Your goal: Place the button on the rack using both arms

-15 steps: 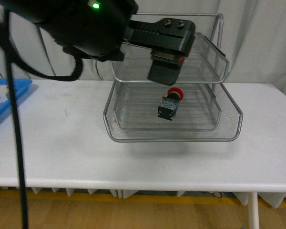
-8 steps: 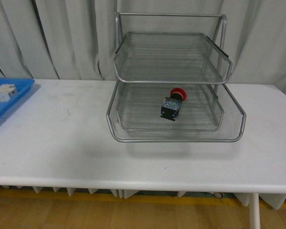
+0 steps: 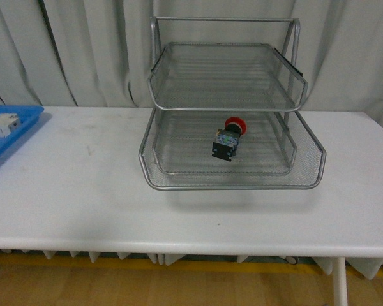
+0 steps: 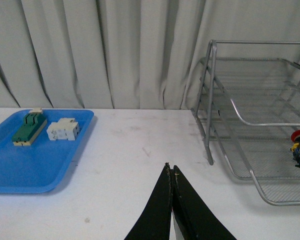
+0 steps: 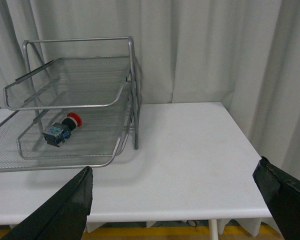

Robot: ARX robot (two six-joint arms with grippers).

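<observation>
L gripper (image 4: 170,171) sits pulled back, its two black fingers pressed together w/ nothing between them, hanging above the white table (image 3: 83,191). A sec ago a black arm filled the front view right over the rack. Now no arm shows there at all, so the drop looks done and the arms have backed off.

At 9 o'clock from the rack is the blue tray (image 3: 13,137), holding a green-topped block (image 4: 29,129) and a white component (image 4: 63,130), both untouched.

Mid-table stands the rack (image 3: 230,187), upright. The button (image 3: 228,140) lies on its side on the lower tier's mesh, red cap pointing to approx 1 o'clock, dark body toward 7. Nothing touches it, and it hasn't shifted since the arm left.

R gripper (image 5: 174,170) is spread wide and empty, w/ the rack off at approx 10 o'clock in its wrist view, well apart.

My read: task is basically complete, only a return to rest is left.
</observation>
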